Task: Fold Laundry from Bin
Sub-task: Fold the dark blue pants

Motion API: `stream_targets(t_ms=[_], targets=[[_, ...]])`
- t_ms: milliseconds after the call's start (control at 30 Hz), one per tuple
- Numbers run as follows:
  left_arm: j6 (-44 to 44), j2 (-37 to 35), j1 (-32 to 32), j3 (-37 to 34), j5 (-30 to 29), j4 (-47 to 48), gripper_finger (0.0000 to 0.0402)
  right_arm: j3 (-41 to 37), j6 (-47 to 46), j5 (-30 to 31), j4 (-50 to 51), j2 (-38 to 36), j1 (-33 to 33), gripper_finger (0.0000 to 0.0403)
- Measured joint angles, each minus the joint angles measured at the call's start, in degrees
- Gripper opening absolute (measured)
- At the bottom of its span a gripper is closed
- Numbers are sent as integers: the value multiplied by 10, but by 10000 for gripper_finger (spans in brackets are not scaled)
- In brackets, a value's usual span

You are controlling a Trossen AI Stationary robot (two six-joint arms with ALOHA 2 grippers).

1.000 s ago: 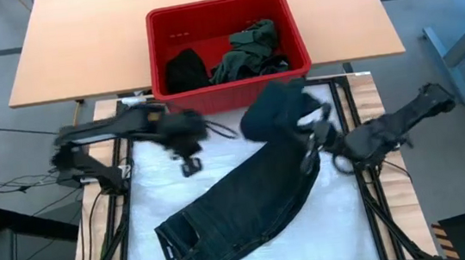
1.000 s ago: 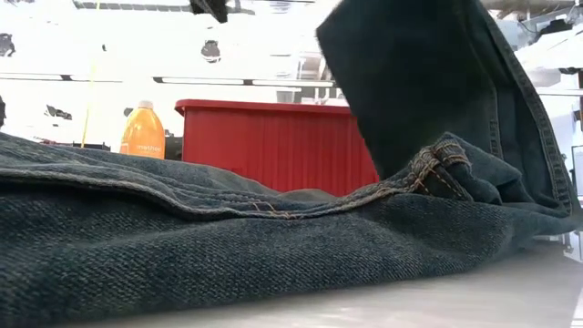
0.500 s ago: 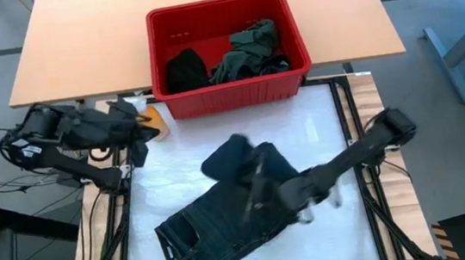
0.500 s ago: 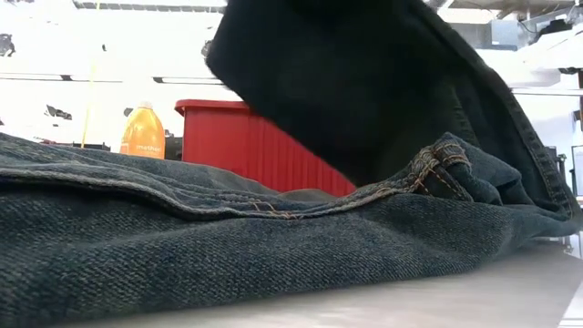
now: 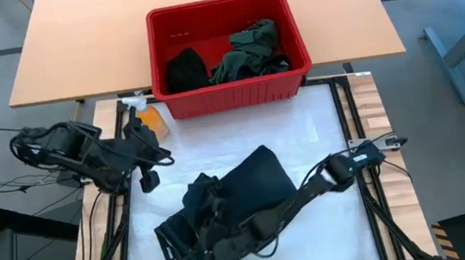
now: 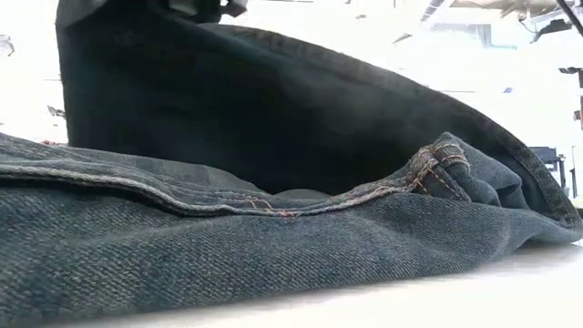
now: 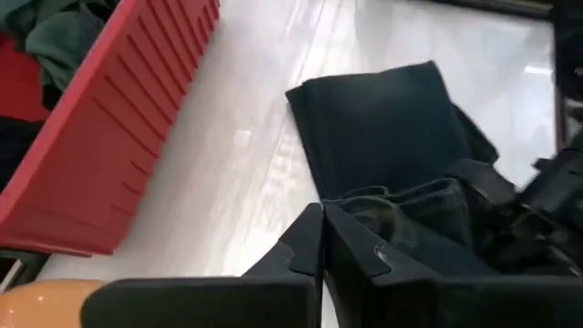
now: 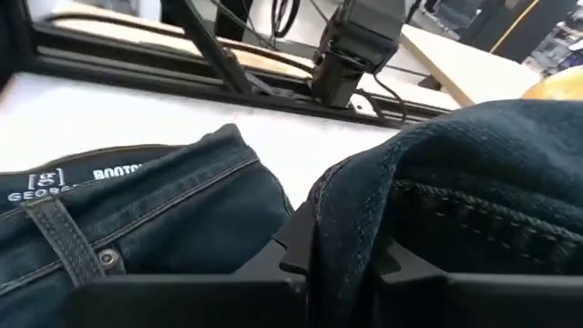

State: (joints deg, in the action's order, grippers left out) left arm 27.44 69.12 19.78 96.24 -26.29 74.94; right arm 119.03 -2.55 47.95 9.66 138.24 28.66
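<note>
The dark denim trousers (image 5: pixel 244 194) lie on the white table, the legs folded back over the upper half. My right gripper (image 5: pixel 218 240) reaches in low from the right and is shut on the leg end, just above the labelled waistband (image 8: pixel 109 196). My left gripper (image 5: pixel 146 175) hangs shut and empty near the table's left edge, clear of the trousers (image 7: pixel 392 137). The red bin (image 5: pixel 233 95) stands at the far edge and holds more dark laundry (image 5: pixel 250 48). In the low view the folded-over leg (image 6: pixel 273 128) rises above the lower layer. My right gripper pinches the bunched hem end of the trouser leg (image 8: pixel 360 196) between its two fingers. They come in from the table's right, slanting slightly down. The leg end sits just over the waistband part, and the rest of the trousers lies on the table.
An orange spray bottle (image 5: pixel 152 118) stands beside the bin's near left corner, close to my left arm. Black frame rails (image 5: pixel 354 117) run along the table's sides. Bare white table (image 5: pixel 241 133) lies between the bin and the trousers.
My right gripper has swept down from beside the bin toward the near left, carrying the leg end. The leg has folded over the trousers' upper half; the waistband has stayed in place. My left gripper has drawn back toward the table's left edge, shut.
</note>
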Motion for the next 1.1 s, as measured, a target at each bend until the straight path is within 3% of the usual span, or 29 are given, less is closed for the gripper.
stream_targets(t_ms=[167, 267, 367, 533, 633, 800, 900, 1000, 1100], targets=[[12, -4, 14, -32, 2, 10, 0, 112, -26, -9, 139, 37, 12, 97], [26, -6, 19, -46, -1, 11, 0, 154, -62, -78, 243, 31, 5, 127], [48, -5, 23, -59, -2, 11, 0, 155, -76, -196, 296, 11, -14, 162], [76, -5, 27, -76, -17, 7, 0, 153, -111, -471, 347, -16, -51, 221], [87, -6, 26, -81, -34, -2, 0, 153, -107, -552, 406, -30, -64, 240], [97, -6, 25, -108, -20, -39, 0, 153, -98, -522, 563, -93, -64, 236], [86, -6, 25, -149, 24, -110, 0, 140, -95, -448, 639, -140, -41, 225], [32, -5, 25, -210, 88, -227, 0, 81, -114, -357, 659, -192, -11, 213], [1, 10, 19, -262, 112, -355, 0, -27, -175, -301, 625, -258, 7, 202]])
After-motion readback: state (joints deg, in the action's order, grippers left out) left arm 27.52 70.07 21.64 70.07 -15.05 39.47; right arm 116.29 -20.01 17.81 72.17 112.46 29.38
